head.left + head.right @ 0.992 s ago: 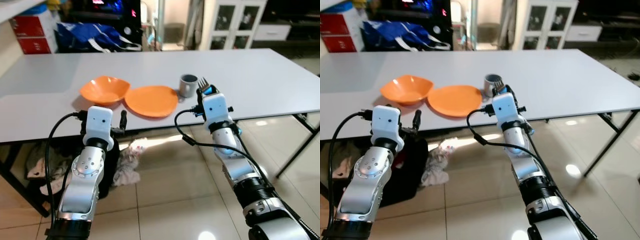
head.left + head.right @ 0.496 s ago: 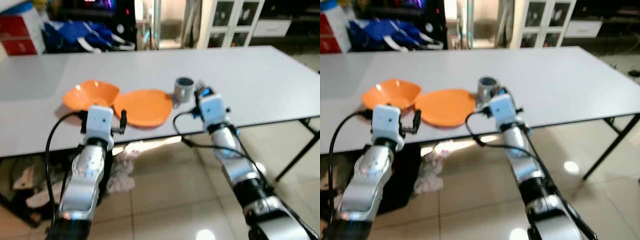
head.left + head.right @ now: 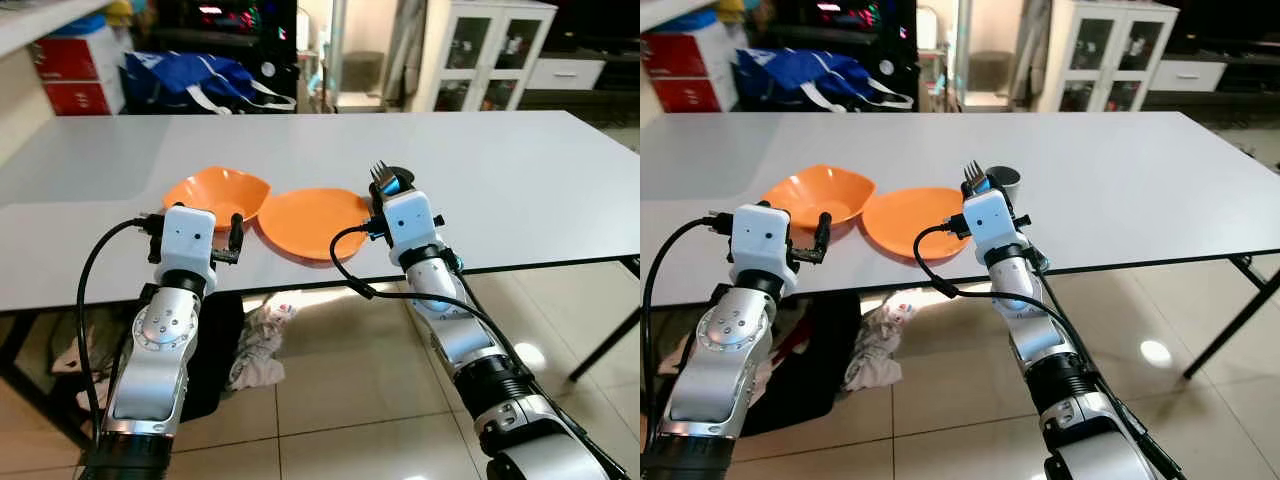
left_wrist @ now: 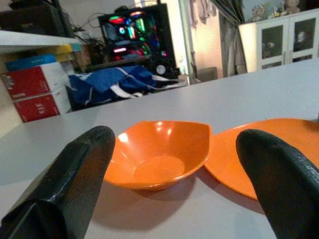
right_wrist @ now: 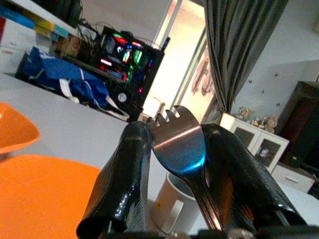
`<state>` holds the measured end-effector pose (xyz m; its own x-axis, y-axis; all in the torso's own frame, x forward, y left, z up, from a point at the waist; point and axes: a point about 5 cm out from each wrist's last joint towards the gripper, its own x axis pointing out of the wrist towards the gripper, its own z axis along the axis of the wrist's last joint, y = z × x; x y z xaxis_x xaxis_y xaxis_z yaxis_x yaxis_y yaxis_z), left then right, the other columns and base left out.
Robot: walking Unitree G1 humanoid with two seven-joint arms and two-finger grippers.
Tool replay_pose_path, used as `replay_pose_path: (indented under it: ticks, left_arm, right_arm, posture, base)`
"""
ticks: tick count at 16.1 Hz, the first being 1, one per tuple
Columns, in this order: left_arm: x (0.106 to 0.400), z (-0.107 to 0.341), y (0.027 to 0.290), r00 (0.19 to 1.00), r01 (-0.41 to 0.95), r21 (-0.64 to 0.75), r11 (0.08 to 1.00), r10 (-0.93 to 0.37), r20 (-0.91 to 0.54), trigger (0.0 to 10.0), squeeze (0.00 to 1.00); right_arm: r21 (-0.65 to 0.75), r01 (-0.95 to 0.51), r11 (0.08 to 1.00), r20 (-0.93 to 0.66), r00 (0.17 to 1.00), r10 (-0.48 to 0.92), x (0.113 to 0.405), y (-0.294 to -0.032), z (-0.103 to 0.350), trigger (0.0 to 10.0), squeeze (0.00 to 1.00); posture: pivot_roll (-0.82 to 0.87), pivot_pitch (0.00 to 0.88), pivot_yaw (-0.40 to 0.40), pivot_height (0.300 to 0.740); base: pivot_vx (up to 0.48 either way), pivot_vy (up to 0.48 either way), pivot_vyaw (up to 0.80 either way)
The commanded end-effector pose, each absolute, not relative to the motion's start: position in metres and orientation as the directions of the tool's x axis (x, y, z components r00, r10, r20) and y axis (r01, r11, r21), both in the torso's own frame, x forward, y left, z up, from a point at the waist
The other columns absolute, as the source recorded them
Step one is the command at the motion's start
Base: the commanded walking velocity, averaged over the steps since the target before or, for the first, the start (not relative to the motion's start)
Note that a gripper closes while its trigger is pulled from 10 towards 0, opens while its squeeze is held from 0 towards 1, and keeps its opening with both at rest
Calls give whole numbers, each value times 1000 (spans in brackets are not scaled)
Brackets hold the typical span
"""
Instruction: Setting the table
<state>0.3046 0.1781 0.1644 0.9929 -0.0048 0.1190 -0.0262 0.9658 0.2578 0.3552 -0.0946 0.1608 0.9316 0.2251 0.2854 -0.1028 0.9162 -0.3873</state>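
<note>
Left eye view: white desk (image 3: 520, 170) spans the middle of the frame. Orange bowl (image 3: 217, 192) sits left of centre, orange plate (image 3: 313, 220) just beside it on the right, rims touching or nearly so. Right gripper (image 3: 385, 180) at frame centre, above the plate's right edge, fingers closed on a fork (image 3: 379, 172) with tines up. Left gripper (image 3: 232, 232) at the desk's near edge, below the bowl; its fingers are hard to make out here. Rags (image 3: 258, 335) on the tiled floor under the desk.

Right eye view: same layout; a grey mug (image 3: 1005, 181) peeks out right behind the fork and right gripper, just right of the plate.

Left wrist view: two black fingers (image 4: 75, 174) spread wide apart, holding nothing, bowl centred between them, plate at right edge.

Right wrist view: fingers (image 5: 124, 174) clamp the fork bowl, tines upright; white-looking mug at the bottom centre, plate lower left.
</note>
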Motion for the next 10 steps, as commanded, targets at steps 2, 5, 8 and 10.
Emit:
replay_pose_path:
  ticks: [2,5,8,10]
  left_arm:
    - [306,166,173,992,-2,277,961,-33,121,10000,0]
    - [306,167,172,992,6,284,959,-42,122,10000,0]
    - [307,168,171,991,7,280,960,-45,127,10000,0]
    - [307,169,173,990,-20,270,963,-17,137,10000,0]
  right_arm:
    - [-376,-101,921,284,934,218,359,-97,165,0,467]
    - [-376,-111,920,276,934,226,360,-94,164,0,435]
    - [-371,-113,922,272,936,225,360,-94,163,0,447]
    - [-367,-122,922,267,936,230,361,-94,163,0,447]
  posture:
    - [57,0,-6,736]
    - [58,0,-5,736]
    - [56,0,-2,736]
    - [56,0,-3,736]
  base:
    - [450,0,0]
    - [461,0,0]
    - [461,0,0]
    - [231,0,0]
